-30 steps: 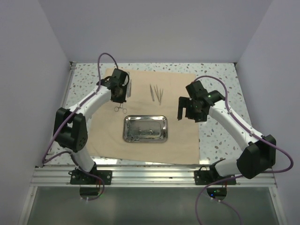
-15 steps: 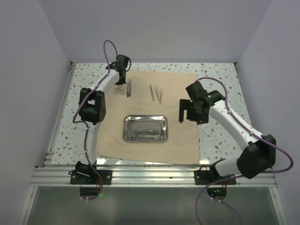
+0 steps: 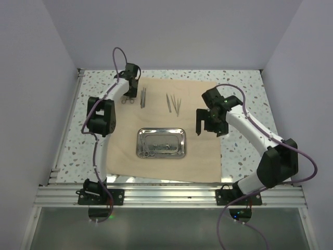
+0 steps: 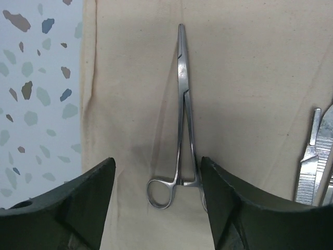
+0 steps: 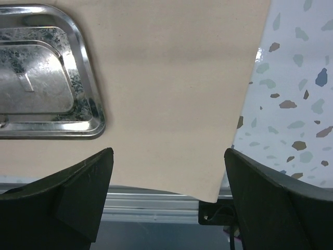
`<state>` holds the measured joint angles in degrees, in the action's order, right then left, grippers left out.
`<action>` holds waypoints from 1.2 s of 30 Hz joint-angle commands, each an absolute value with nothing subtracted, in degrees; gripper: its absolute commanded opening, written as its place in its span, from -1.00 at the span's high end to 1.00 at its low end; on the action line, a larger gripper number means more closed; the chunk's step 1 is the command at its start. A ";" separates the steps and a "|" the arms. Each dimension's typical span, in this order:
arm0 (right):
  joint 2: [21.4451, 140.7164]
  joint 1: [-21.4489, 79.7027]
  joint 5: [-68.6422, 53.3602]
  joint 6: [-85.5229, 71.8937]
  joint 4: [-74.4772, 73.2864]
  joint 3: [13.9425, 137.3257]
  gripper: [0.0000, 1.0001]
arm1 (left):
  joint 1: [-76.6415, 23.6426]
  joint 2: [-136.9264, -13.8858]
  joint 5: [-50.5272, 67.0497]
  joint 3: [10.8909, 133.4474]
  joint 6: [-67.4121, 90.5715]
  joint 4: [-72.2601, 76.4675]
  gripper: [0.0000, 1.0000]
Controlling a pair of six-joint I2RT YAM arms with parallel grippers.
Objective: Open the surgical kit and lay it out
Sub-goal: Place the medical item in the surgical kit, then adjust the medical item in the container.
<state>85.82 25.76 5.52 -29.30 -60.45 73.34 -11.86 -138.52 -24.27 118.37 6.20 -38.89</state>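
Observation:
The beige cloth wrap [image 3: 203,151] lies spread flat on the table. On it sits the steel tray [image 3: 161,143], with small instruments still inside. Scissors-like forceps [image 4: 181,104] lie flat on the cloth near its far left edge, ring handles between the fingers of my left gripper [image 4: 157,162], which is open just above them. Another silvery instrument [image 4: 314,156] lies to their right, and several thin ones [image 3: 173,104] rest further right. My right gripper [image 5: 169,152] hangs open over the cloth's right part, right of the tray [image 5: 47,78], with nothing in it.
Speckled terrazzo table [image 5: 296,78] shows beyond the cloth's right edge and on the left [image 4: 36,94]. A metal rail [image 5: 151,208] runs along the near edge. White walls enclose the back and sides.
My left arm carried the forceps from beside the tray to the cloth's far left, then opened and let them go onto the cloth. The right gripper hardly moved.

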 commanded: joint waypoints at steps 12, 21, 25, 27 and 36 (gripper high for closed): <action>80.87 25.66 2.55 -28.56 -56.25 70.67 -0.83 | -18.27 -107.24 -15.30 91.89 17.22 -44.73 -0.34; 75.94 25.58 1.59 -27.86 -54.93 65.22 -0.83 | -30.05 -92.12 -4.92 71.83 30.66 -44.65 0.00; 74.36 25.58 1.41 -27.60 -55.11 64.34 -0.83 | -34.53 -90.97 -3.87 67.95 34.45 -43.86 0.04; 73.48 25.58 1.41 -27.51 -55.37 64.07 -0.83 | -36.64 -91.32 -2.90 66.63 35.85 -43.51 0.08; 69.27 25.66 1.93 -26.72 -56.69 61.26 -0.83 | -42.80 -93.52 -4.21 63.28 42.18 -43.24 0.16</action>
